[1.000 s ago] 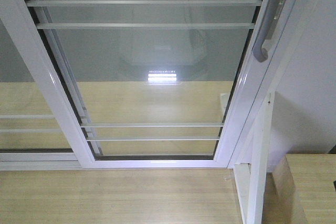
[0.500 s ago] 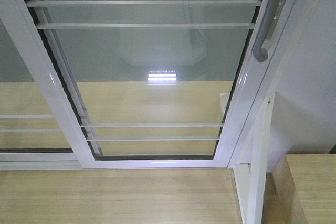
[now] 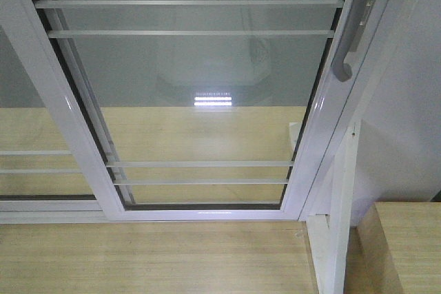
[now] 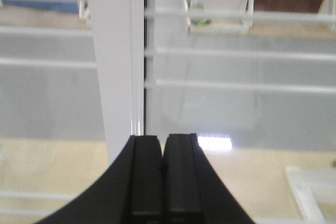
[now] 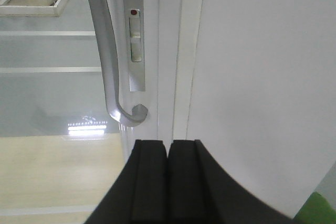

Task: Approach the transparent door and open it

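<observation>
Glass, clear, in a glossy white metal frame: the tall transparent sliding door point(image 3: 200, 101) fills the middle of the front view; its right stile meets the fixed white frame beside the plain white wall point(image 3: 406, 135); thin white horizontal bars point(image 3: 193, 3) cross the glass, three near the top and two near the bottom; a bright striped light reflection point(image 3: 212, 100) sits mid-pane.

Curved grey-white bar handle point(image 3: 348, 39) runs down the right stile, upper right of the front view, its lower end hooking back to the frame; in the right wrist view a narrow metal lock plate point(image 5: 136, 45) with a small red dot lies just beside the handle.

Second glass panel point(image 3: 27, 135), handle-less with similar bars, stands at left, partly overlapped by the door's left stile; pale wooden plank floor point(image 3: 151, 259) lies in front of the sill; bare white door post point(image 3: 341, 218) rises at lower right.

Left gripper point(image 4: 163, 140): black fingers pressed together, nothing between them, aimed at the upright white stile and the glass to its right; not touching.

Right gripper point(image 5: 168, 145): black fingers pressed together, nothing held; it sits below and just right of the handle's lower hook, facing the stile; apart from the handle.
</observation>
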Available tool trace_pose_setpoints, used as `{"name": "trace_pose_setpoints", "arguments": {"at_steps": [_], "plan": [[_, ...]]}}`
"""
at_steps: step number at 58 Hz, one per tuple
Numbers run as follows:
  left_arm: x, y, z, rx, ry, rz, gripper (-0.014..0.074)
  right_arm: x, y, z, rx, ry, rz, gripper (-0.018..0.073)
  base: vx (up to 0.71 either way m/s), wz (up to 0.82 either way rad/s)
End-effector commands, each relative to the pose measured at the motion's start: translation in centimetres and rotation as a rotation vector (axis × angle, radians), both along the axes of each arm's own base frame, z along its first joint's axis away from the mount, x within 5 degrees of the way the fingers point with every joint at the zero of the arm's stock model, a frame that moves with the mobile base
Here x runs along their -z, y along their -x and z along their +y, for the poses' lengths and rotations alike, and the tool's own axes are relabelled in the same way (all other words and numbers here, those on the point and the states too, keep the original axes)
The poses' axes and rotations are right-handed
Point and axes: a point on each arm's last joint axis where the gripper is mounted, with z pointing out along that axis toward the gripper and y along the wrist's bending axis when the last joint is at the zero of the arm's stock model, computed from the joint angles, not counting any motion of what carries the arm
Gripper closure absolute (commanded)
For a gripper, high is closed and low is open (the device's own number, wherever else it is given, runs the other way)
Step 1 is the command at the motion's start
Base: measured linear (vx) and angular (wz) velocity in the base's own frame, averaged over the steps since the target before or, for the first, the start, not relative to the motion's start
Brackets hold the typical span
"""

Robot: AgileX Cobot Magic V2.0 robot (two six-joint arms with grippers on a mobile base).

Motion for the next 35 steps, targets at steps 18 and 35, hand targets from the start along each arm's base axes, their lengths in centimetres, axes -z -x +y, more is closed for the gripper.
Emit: {"name": "trace_pose_setpoints", "arguments": {"at_steps": [18,35], "plan": [[-1.6,-1.5,0.0,-0.002,0.028,-0.143,0.0371,-0.9,-3.7,-0.3,0.014,-0.050,-0.193,0.0119,0.00,0.00],[-0.7,-2.2,0.0,-0.007,0.051,-0.078,0.0263,0.7,-7.5,0.9,-0.084,0.040,-0.209,0.0055,0.00,0.00]]}}
